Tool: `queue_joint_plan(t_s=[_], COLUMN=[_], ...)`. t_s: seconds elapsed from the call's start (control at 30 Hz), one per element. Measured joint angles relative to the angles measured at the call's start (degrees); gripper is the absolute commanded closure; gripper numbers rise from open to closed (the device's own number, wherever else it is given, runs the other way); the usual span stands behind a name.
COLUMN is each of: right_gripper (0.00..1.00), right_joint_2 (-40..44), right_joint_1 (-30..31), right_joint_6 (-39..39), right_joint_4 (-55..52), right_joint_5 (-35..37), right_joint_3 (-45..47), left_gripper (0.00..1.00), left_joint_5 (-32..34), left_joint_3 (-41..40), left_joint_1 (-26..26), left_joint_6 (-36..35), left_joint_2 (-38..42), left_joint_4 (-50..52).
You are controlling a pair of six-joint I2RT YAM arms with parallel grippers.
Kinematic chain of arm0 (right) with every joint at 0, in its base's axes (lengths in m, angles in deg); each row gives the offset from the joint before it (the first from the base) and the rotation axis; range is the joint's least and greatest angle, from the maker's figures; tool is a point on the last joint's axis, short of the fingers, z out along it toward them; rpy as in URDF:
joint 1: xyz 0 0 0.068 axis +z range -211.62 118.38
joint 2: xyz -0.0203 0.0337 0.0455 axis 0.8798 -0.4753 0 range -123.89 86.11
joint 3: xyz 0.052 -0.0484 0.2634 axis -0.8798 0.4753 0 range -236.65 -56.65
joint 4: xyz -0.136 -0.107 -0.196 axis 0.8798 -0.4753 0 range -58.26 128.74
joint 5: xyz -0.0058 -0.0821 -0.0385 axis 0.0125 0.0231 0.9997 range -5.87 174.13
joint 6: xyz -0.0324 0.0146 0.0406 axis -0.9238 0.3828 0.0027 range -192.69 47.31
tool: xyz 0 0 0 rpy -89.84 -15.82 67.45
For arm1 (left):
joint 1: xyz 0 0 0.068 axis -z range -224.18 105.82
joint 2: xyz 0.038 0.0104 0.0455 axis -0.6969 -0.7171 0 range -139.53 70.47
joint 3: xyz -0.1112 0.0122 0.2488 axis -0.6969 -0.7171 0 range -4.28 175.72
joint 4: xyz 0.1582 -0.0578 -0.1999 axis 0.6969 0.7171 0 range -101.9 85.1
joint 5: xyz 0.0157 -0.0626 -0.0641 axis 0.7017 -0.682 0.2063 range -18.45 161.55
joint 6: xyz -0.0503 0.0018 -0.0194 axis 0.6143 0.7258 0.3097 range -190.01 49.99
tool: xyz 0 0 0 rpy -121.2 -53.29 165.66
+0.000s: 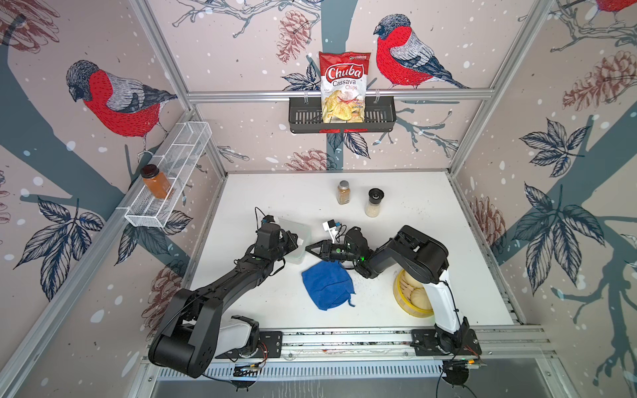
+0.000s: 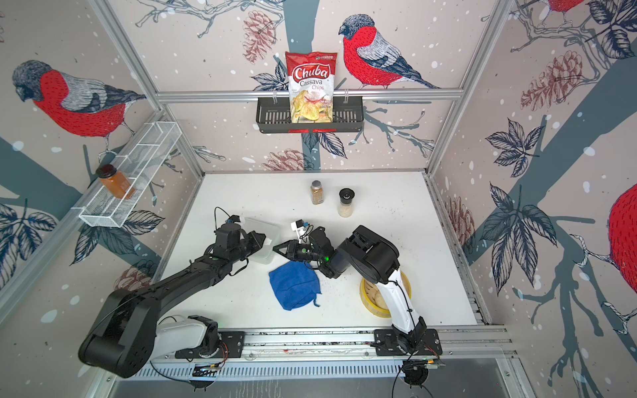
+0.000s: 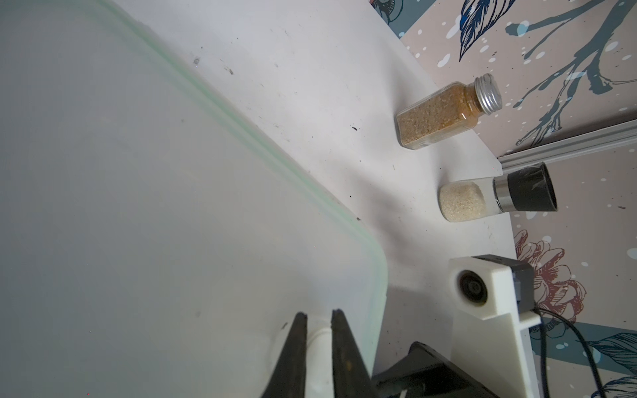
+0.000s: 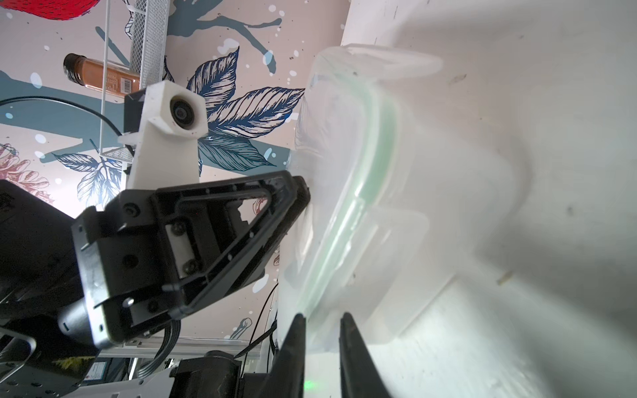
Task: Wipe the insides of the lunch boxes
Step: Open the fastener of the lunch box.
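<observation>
The lunch box (image 1: 296, 227) sits on the white desk (image 1: 431, 206) toward its left edge, about halfway between front and back. It is clear, with a pale green rim and clip flaps, and shows in both top views (image 2: 267, 229).

The left gripper (image 1: 295, 239) reaches it from the front-left. In the left wrist view its fingers (image 3: 339, 344) stand narrow, pinching a white flap at the box's rim (image 3: 138, 206). The right gripper (image 1: 307, 248) comes in from the right, its tip at the box's near right corner, just beside the left gripper. In the right wrist view its jaws are narrow, and the box's clear edge (image 4: 344, 138) lies between its fingers (image 4: 296, 344). The left gripper (image 4: 303, 193) is at the top of the box there.

A crumpled blue cloth (image 1: 327, 286) lies apart from the box, near the desk's middle and toward the front edge, just below the right gripper. A yellow steamer (image 1: 396, 293) with buns sits toward the front right, partly hidden by the right arm.

Near the back edge stand a spice bottle (image 1: 343, 193) and a grinder (image 1: 373, 203), side by side and apart. On the back wall a black basket (image 1: 300, 117) holds a chip bag (image 1: 344, 86). On the left wall a wire shelf (image 1: 179, 162) carries an orange jar (image 1: 157, 181).
</observation>
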Motion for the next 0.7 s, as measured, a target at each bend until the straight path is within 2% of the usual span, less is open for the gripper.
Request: queue_joint_plan(t_s=[0.03, 0.07, 0.1, 0.13, 0.2, 0.33, 0.7], right_gripper=[0.75, 0.69, 0.58, 0.52, 0.47, 0.42, 0.42], right_joint_2=[0.11, 0.22, 0.22, 0.22, -0.11, -2.49, -7.02], right_joint_1=[0.00, 0.00, 0.00, 0.00, -0.04, -1.05, -3.32], right_joint_6=[-0.02, -0.02, 0.00, 0.00, 0.02, 1.09, 4.72], right_joint_4=[0.24, 0.42, 0.81, 1.22, 2.12, 5.55, 12.24], right_joint_5=[0.00, 0.02, 0.04, 0.11, 0.13, 0.09, -0.35], right_joint_3=[0.39, 0.61, 0.79, 1.01, 1.22, 1.38, -2.86], left_gripper=[0.84, 0.84, 0.84, 0.84, 0.84, 0.84, 0.84], left_joint_5=[-0.24, -0.46, -0.57, -0.79, -0.98, -1.33, -1.86], left_joint_3=[0.02, 0.04, 0.11, 0.20, 0.48, 0.94, 0.87], left_joint_1=[0.00, 0.00, 0.00, 0.00, 0.00, 0.00, 0.00], left_joint_6=[0.00, 0.02, 0.04, 0.15, 0.17, 0.17, 0.42], left_joint_2=[-0.22, -0.35, -0.46, -0.55, -0.70, -0.81, -1.60], left_joint_4=[-0.28, -0.42, -0.50, -0.52, -0.37, 0.15, -0.52])
